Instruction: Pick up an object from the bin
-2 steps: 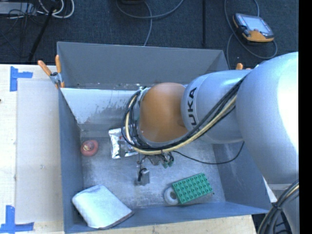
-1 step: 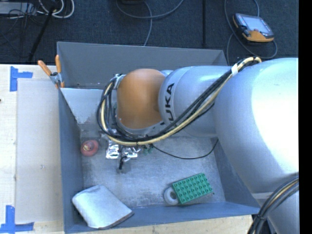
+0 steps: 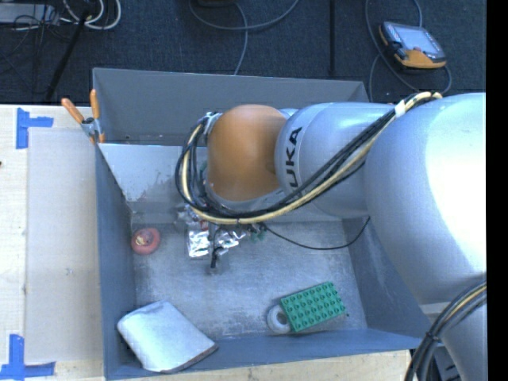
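Hand low in the bin, left of middle.
I cannot tell if it grips anything. A shiny silver lump sits right by it; a red knob lies just left.

Just one camera here, and it's sitting up above the grey sheet-metal bin and looking down into it at a bit of a slant. That's why the far wall is showing its inner face toward the top, and the dark floor is peeking in beyond it. It's hanging fairly close, so the bin is taking up most of the frame, and the big silver-grey robot arm with its orange cover is crowding in from the right, looming nearer the lens than the bin's bottom.
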Controlling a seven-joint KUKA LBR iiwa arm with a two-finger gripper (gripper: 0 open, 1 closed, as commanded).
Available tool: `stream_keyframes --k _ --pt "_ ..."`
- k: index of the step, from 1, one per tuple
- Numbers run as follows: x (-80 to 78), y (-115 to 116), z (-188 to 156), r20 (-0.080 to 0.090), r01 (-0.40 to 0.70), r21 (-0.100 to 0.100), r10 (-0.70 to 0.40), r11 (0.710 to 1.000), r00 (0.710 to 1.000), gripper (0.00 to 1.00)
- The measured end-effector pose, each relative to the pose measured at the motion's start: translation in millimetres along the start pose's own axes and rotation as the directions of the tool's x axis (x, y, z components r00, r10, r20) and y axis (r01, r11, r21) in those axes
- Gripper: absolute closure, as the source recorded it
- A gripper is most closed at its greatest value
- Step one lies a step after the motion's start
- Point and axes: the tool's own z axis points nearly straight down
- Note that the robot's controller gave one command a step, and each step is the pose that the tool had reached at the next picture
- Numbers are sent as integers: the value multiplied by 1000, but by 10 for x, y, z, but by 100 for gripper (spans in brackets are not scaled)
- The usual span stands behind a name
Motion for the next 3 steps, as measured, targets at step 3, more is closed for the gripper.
stream_keyframes --k 3 --pt "-87 290 0 1 0 -2 0 1000 1000 0"
